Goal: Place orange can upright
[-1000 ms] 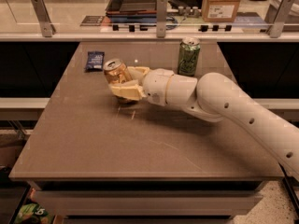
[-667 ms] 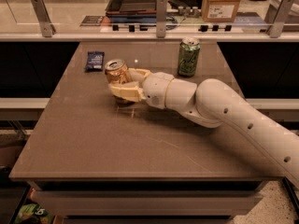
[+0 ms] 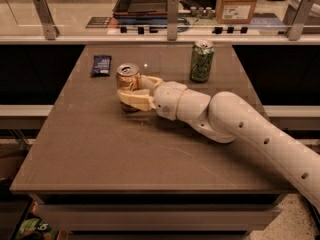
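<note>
A small dark blue packet (image 3: 101,64) lies flat at the table's (image 3: 100,144) far left; its print cannot be read. Just right of it stands the orange can (image 3: 128,76), long axis vertical, silver top with pull-tab facing up, base on the table or very close to it. No wording can be made out on its label. The gripper (image 3: 129,88) reaches in from the right, its two fingers (image 3: 136,100) opening loosely around the can's body front and back. Farther right a green can (image 3: 202,60) stands upright, lettering illegible.
</note>
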`<state>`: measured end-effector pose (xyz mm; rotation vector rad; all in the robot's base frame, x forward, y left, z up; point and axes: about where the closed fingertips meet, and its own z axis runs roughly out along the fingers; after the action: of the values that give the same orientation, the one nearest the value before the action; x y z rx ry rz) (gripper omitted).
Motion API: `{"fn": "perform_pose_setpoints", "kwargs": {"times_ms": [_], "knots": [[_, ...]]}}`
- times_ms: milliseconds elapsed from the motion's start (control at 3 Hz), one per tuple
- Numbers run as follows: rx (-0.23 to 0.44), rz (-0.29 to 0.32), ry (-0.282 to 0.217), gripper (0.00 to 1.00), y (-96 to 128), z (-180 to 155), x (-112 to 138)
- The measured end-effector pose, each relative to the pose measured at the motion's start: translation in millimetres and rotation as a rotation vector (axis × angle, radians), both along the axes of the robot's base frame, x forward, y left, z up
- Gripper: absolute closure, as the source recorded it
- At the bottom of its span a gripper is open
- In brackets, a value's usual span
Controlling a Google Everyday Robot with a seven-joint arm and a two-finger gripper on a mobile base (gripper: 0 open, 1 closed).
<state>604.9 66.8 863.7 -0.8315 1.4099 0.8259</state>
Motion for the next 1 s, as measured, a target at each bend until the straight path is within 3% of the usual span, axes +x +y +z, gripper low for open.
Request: {"fn": "perform_pose_setpoints", "kwargs": {"times_ms": [1000], "knots": [[0.0, 0.007, -0.001, 0.13, 4.2, 1.3, -1.4]]}}
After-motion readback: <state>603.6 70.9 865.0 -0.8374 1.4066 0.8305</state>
